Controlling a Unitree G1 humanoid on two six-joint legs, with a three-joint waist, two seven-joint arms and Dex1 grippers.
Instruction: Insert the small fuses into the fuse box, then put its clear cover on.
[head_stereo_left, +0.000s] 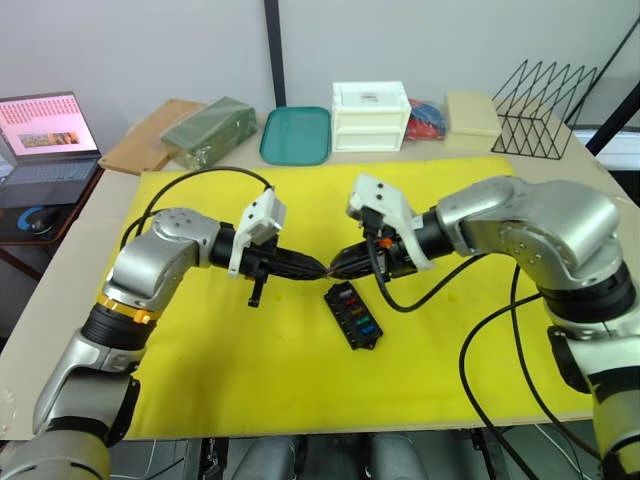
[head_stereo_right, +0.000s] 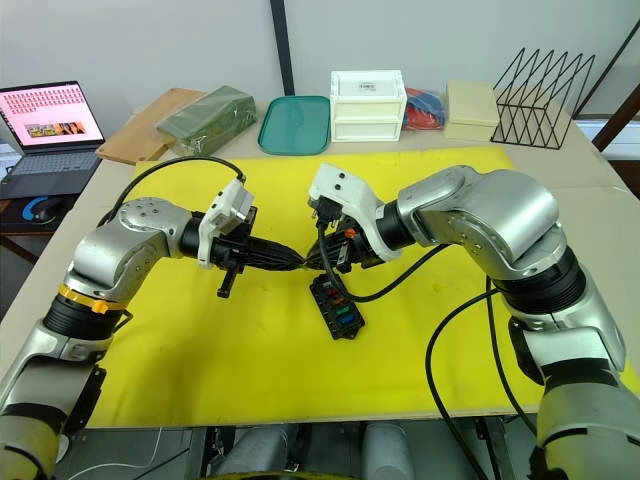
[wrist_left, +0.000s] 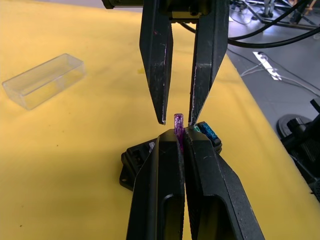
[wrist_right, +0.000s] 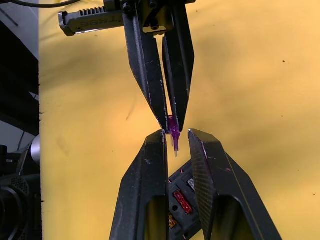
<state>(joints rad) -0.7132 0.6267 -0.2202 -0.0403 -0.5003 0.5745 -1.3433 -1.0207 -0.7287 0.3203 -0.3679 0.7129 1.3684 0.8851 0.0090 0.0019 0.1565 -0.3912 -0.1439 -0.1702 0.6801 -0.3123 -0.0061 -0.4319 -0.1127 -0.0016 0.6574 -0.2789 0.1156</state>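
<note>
My left gripper (wrist_left: 180, 133) is shut on a purple fuse (wrist_left: 178, 121), held a little above the yellow mat. My right gripper (wrist_right: 176, 134) meets it tip to tip and is open, one fingertip on each side of the fuse with a small gap. Just below and in front of the two tips lies the black fuse box (head_stereo_left: 352, 316), with red, teal and other small fuses in its slots. In the right wrist view a red fuse (wrist_right: 182, 201) sits in the box. The clear cover (wrist_left: 43, 80) lies on the mat, apart from the box.
The yellow mat (head_stereo_left: 200, 350) covers most of the table. Along the back edge stand a white drawer box (head_stereo_left: 370, 116), a teal tray (head_stereo_left: 296, 135), a green box (head_stereo_left: 208, 130) and a wire rack (head_stereo_left: 545, 108). A laptop (head_stereo_left: 45, 140) sits at far left.
</note>
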